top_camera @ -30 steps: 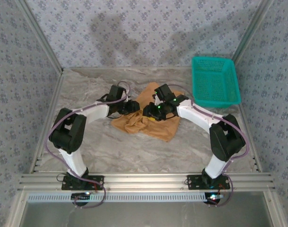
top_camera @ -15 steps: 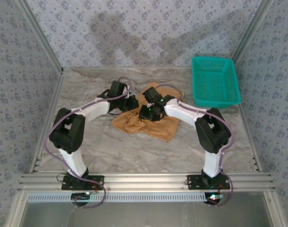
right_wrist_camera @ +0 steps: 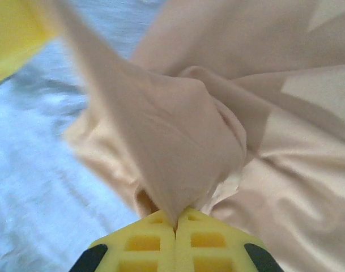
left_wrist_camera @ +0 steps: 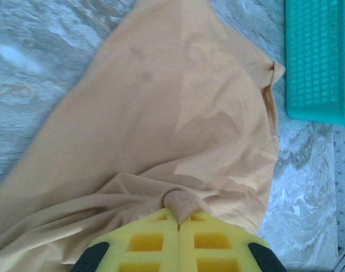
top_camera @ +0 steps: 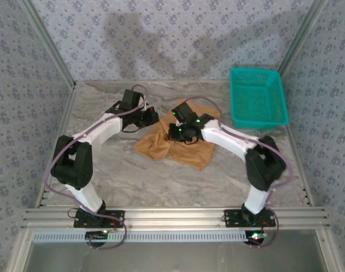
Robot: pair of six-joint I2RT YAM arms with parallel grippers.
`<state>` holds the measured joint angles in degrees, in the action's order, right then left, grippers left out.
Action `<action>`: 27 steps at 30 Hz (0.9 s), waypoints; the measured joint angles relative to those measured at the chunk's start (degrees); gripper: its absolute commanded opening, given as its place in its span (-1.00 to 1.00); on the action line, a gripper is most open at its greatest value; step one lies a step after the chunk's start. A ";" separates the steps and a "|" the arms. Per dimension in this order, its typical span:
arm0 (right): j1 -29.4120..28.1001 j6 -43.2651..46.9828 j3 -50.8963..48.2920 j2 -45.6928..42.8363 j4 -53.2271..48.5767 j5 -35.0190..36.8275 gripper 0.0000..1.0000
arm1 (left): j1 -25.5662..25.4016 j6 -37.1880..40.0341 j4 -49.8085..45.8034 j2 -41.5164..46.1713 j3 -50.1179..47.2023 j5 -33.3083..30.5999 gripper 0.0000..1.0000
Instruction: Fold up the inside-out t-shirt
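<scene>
Marble-patterned table (top_camera: 121, 175); both arms reach in from the near edge. Inside-out t-shirt (top_camera: 186, 148) mid-table, a bunched tan heap, long axis slanting near-left to far-right toward the teal basket (top_camera: 257, 97). Left gripper (left_wrist_camera: 178, 218) pinched tight on a fold at the shirt's far-left edge. Right gripper (right_wrist_camera: 175, 222) clamped on a raised peak of cloth just beside it. Right forearm overhangs the shirt's far part. Basket in the far-right corner, apart from the cloth.

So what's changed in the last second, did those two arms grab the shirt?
Yes. Both closed: the left gripper and the right gripper now each pinch a fold of the t-shirt. Both also shifted slightly farther back and to the left. The bulk of the shirt and the green basket stayed put.
</scene>
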<state>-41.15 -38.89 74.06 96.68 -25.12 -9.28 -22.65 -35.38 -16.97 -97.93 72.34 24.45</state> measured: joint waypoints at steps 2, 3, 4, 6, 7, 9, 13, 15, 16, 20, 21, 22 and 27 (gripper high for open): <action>-0.22 1.31 -5.90 -8.11 4.94 -1.51 -1.00 | 0.31 -0.02 -0.90 0.00 0.07 1.29 -1.00; -0.20 1.97 -9.20 -12.35 7.21 -2.14 -1.00 | -0.07 -0.11 -0.96 0.00 0.07 1.66 -1.00; -0.15 2.43 -12.35 -15.87 9.16 -2.54 -1.00 | -0.50 -0.22 -1.05 0.00 0.07 1.92 -1.00; 0.13 2.89 -17.16 -19.47 11.63 -3.63 -1.00 | -1.42 -0.52 -0.55 0.00 0.07 1.42 -1.00; 0.13 2.99 -19.08 -19.85 12.61 -4.07 -1.00 | -1.77 -0.87 -0.13 0.00 0.00 1.22 -1.00; 0.13 3.19 -22.21 -18.08 14.14 -4.70 -1.00 | -2.60 -1.60 1.01 0.00 -0.50 0.96 -1.00; 0.17 3.17 -23.96 -11.21 13.16 -3.61 -1.00 | -5.09 -3.13 3.10 0.00 -2.78 0.24 -1.00; 0.17 3.19 -23.89 -10.01 12.46 -2.67 -1.00 | -6.14 -3.72 3.48 0.00 -3.74 0.13 -1.00; 0.07 3.17 -23.61 -9.99 11.87 -2.08 -1.00 | -6.58 -3.96 3.56 0.00 -4.17 0.15 -1.00; -0.94 3.08 -19.10 -9.88 10.08 0.28 -0.68 | -6.71 -4.37 3.43 0.00 -4.94 -0.79 -1.00; -1.09 2.86 -17.44 -9.51 10.12 0.63 -0.57 | -6.60 -4.37 3.43 0.02 -4.94 -1.16 -1.00; -1.29 2.58 -15.80 -8.92 10.32 0.79 -0.49 | -6.51 -4.37 3.37 0.07 -4.94 -1.51 -1.00; -1.97 2.03 -10.75 -4.44 11.19 1.31 -0.34 | -5.70 -4.66 1.36 0.70 -4.44 -2.51 -0.99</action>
<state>-43.11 -36.86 63.31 92.25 -13.93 -7.97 -28.36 -40.03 -15.62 -97.23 67.90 21.93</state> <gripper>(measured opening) 0.321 0.041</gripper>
